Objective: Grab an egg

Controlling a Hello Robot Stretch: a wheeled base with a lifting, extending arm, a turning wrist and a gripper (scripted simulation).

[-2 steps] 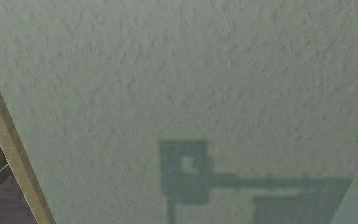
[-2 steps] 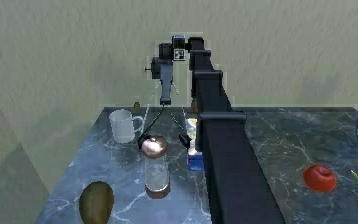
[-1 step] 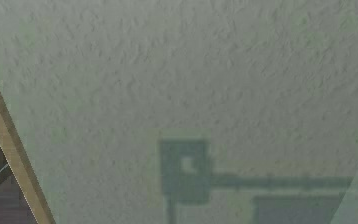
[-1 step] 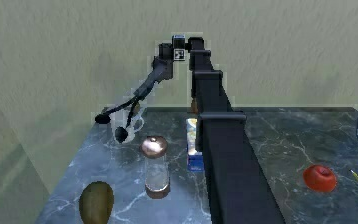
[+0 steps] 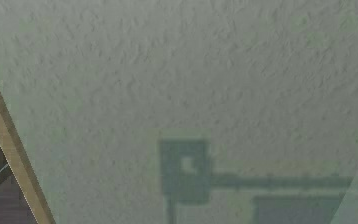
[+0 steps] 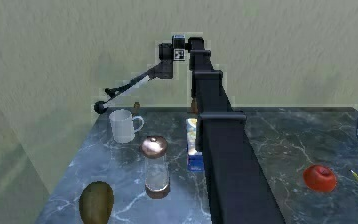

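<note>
Over the dark marbled counter (image 6: 277, 140) in the arm side view, my arm (image 6: 219, 130) reaches out toward the wall. The gripper (image 6: 104, 101) slants down and left from the white marker squares, its far end near the counter's back left corner. A small brown rounded thing (image 6: 135, 107) lies on the counter just right of the fingertips; it may be an egg, but its shape is too small to tell. I cannot tell whether the gripper holds anything.
On the counter stand a white mug (image 6: 124, 126), a glass shaker with a copper top (image 6: 155, 168), a small white and blue box (image 6: 193, 142), an olive-brown oval thing (image 6: 95, 203) and a red round fruit (image 6: 320, 178). The forward view faces a pale wall (image 5: 187, 80) with a wooden edge (image 5: 17, 150).
</note>
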